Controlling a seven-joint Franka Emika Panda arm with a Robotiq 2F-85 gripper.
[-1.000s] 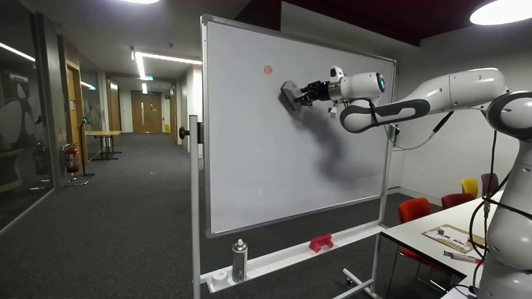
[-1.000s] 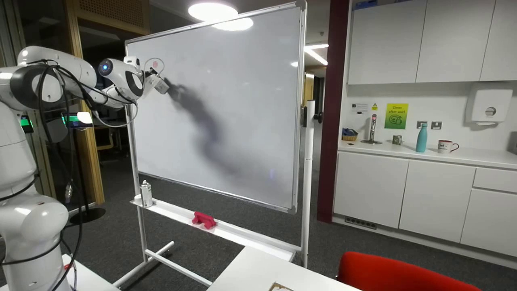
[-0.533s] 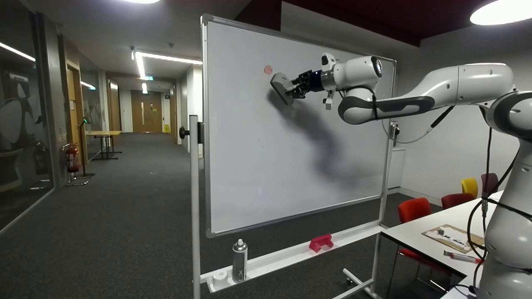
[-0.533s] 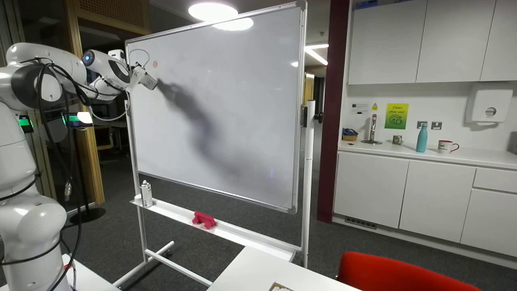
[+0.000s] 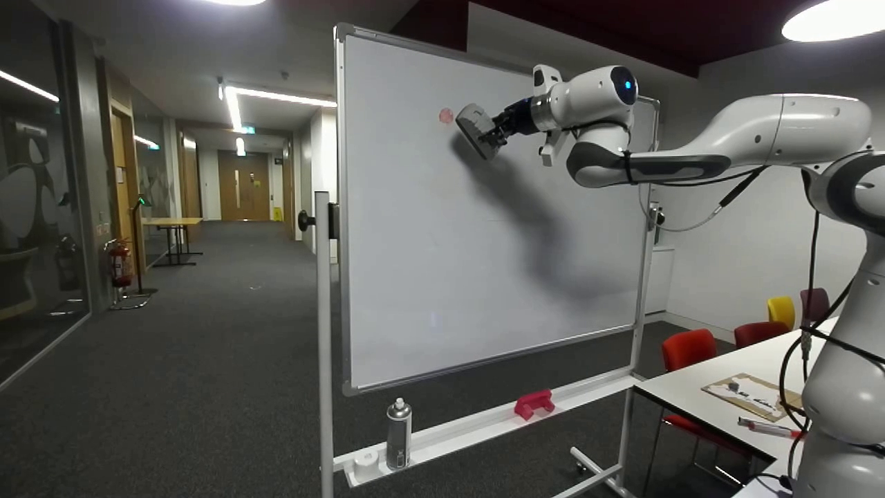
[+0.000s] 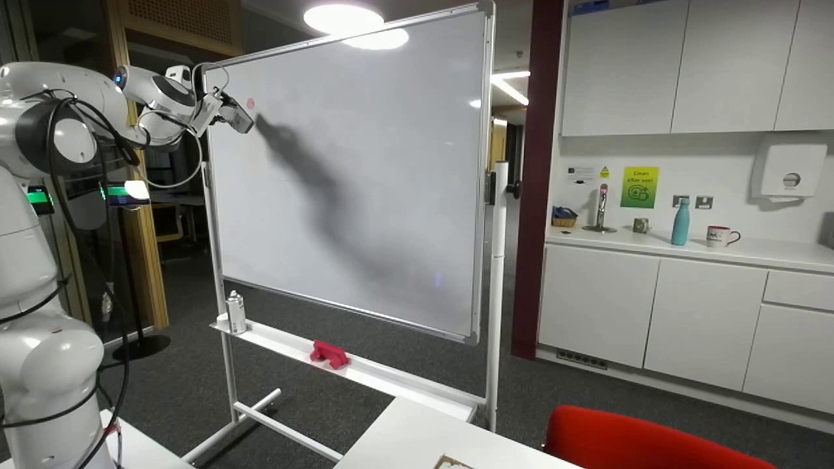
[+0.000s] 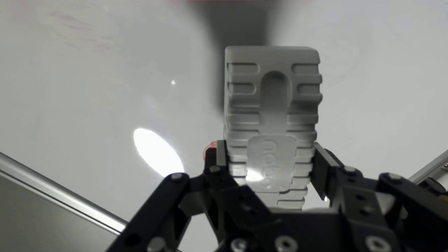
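Note:
My gripper [image 7: 267, 154] is shut on a grey ribbed whiteboard eraser [image 7: 273, 119], one finger on each side of it. In an exterior view the eraser [image 5: 477, 131] is tilted, close to the upper part of the whiteboard [image 5: 442, 277]. It also shows in an exterior view [image 6: 237, 118] near the board's upper left. I cannot tell whether it touches the board. A small red round mark [image 5: 446, 116] on the board is just beside the eraser; it also shows in an exterior view [image 6: 250, 103]. In the wrist view the mark [image 7: 209, 147] is mostly hidden behind a finger.
Below the board, a tray [image 5: 470, 432] holds a spray can [image 5: 399, 436], a white round item [image 5: 365, 465] and a red holder [image 5: 534, 404]. A white table [image 5: 691, 377] with a board and markers, plus red chairs [image 5: 688, 350], stands near the arm.
The arm has risen with the eraser in the gripper. The eraser has moved up the board, closer to the red mark, and its tilt has changed a little. The grip looks the same.

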